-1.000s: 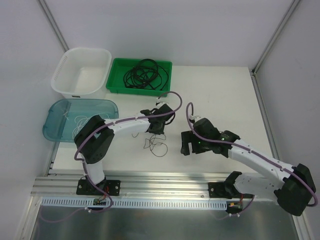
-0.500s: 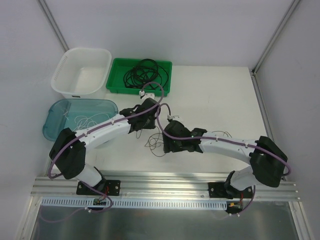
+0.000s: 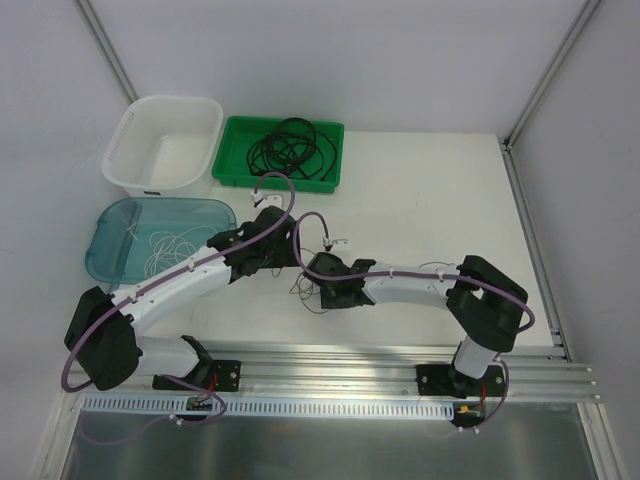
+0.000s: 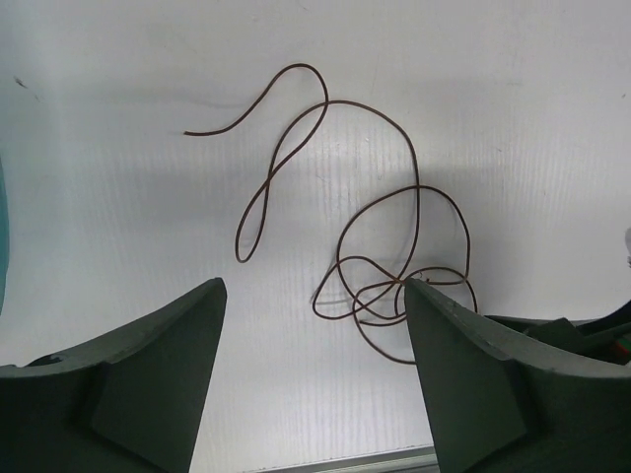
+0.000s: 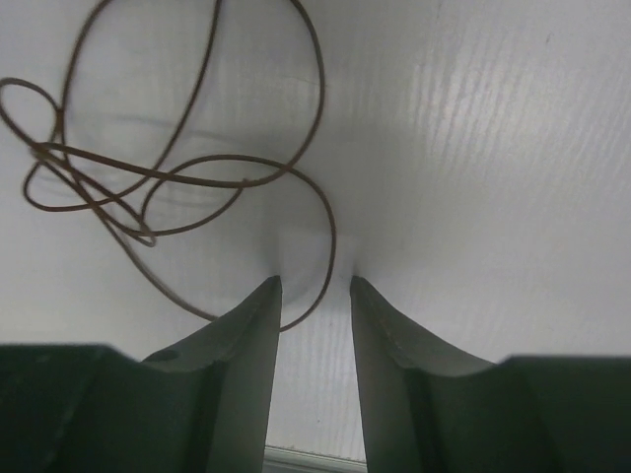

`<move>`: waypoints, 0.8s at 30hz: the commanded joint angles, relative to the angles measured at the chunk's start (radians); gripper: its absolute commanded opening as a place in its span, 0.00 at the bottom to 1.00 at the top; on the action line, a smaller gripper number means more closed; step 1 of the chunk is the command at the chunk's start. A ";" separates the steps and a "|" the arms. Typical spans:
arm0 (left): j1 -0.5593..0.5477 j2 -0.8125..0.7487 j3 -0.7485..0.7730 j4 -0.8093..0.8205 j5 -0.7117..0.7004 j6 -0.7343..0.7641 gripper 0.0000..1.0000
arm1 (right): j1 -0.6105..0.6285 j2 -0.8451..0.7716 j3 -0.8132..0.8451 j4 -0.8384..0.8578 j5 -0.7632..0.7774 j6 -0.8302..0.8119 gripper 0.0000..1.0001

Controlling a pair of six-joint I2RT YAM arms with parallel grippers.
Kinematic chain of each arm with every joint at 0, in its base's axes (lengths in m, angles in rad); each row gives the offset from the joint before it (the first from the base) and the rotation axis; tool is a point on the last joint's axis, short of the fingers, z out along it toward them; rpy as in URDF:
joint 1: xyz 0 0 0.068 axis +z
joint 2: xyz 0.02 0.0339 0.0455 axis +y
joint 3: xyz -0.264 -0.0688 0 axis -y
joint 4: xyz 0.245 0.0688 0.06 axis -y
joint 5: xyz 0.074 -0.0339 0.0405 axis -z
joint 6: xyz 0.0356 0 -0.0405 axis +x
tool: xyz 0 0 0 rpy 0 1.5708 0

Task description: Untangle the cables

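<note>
A hair-thin brown wire (image 3: 306,289) lies tangled in loops on the white table between the two grippers. In the left wrist view the wire (image 4: 416,217) lies just ahead of my left gripper (image 4: 313,286), which stands wide open and empty. The same left gripper (image 3: 283,255) sits up and left of the wire in the top view. My right gripper (image 5: 315,281) is down at the table with a narrow gap between its fingers. One strand of the wire (image 5: 237,182) runs through that gap, ungripped. Black cables (image 3: 290,150) are coiled in the green tray (image 3: 228,172). A thin white cable (image 3: 165,245) lies in the blue tray (image 3: 110,225).
A white basket (image 3: 165,140) stands at the back left beside the green tray. The metal rail (image 3: 330,365) with both arm bases runs along the near edge. The two forearms nearly meet over the middle of the table.
My left gripper has opened from shut and drawn back up-left from the wire. The right arm has swung left to the wire, and its jaws have narrowed around a strand.
</note>
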 commanded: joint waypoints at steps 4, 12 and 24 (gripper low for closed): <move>-0.001 -0.031 -0.018 0.002 0.011 -0.032 0.76 | 0.008 0.049 0.028 -0.074 0.068 0.058 0.31; 0.000 -0.025 -0.015 0.002 0.014 -0.029 0.78 | 0.005 -0.002 0.014 -0.137 0.130 0.025 0.01; 0.008 0.151 0.029 0.004 -0.053 0.010 0.78 | -0.008 -0.178 -0.050 -0.174 0.183 -0.064 0.01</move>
